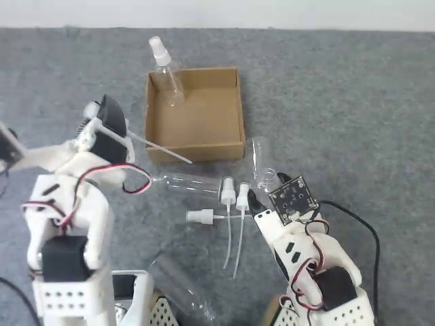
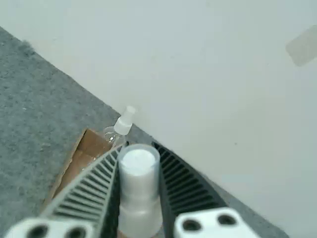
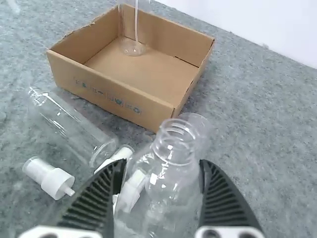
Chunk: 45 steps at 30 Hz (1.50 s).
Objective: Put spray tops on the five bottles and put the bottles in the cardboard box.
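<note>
- The desk (image 1: 340,102) is covered with a grey, felt-like cloth of rough nap.
- The cardboard box (image 1: 197,153), square, shallow and open-topped, is placed at the far middle of the desk.
- A capped bottle (image 1: 166,71) of clear plastic, fitted with a white spray top, is stood in the far left corner of the box.
- The left tool (image 2: 137,151), with ribbed dark jaws, is clenched on a held spray top (image 2: 139,198), a white cylinder. Its thin dip tube is seen slanting to the right over the near left part of the box.
- The right tool (image 3: 159,168) is closed around an open bottle (image 3: 173,144). The bottle is clear and round, its threaded neck is uncapped, and it is held just near and right of the box's near right corner.
- A lying bottle (image 1: 187,182), clear and cylindrical, is laid on its side just near the box, its mouth pointed left.
- Three loose spray tops (image 1: 228,192) (image 1: 242,197) (image 1: 200,216), white with long thin tubes, are laid between that bottle's base and the right tool.
- A second lying bottle (image 1: 180,285) is laid on the near part of the desk, between the two arm bases.
</note>
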Each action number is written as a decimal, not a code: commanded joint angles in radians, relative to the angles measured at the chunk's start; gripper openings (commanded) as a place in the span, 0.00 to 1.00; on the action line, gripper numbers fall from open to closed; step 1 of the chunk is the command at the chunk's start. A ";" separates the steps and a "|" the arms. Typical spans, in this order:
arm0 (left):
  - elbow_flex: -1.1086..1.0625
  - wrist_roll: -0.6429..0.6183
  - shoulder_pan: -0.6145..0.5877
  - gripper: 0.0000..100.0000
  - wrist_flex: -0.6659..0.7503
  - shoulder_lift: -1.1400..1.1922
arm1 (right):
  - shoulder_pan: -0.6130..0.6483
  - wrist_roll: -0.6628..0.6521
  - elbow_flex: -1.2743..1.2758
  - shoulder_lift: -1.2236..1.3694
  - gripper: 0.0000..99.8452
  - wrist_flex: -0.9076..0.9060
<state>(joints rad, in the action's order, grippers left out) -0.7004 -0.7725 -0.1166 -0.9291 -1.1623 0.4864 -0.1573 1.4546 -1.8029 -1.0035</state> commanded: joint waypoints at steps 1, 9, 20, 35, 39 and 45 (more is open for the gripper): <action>-0.028 0.009 0.041 0.01 0.075 -0.058 | 0.051 -0.041 -0.005 -0.013 0.07 0.002; -0.039 0.009 0.127 0.01 0.078 -0.072 | 0.085 -0.077 -0.005 -0.013 0.08 0.002; -0.039 0.006 0.207 0.01 0.098 -0.083 | 0.114 -0.180 0.020 -0.013 0.07 0.016; -0.136 0.011 0.327 0.01 0.130 -0.147 | 0.114 -0.241 0.064 -0.013 0.07 0.102; -0.196 0.011 0.334 0.01 0.193 -0.147 | 0.116 -0.249 0.061 -0.013 0.07 0.102; -0.257 0.011 0.338 0.01 0.265 -0.147 | 0.116 -0.259 0.061 -0.013 0.07 0.104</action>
<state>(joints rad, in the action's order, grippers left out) -0.9505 -0.7725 0.2163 -0.7296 -1.2973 0.5938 -0.4043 1.5436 -1.8029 -0.9283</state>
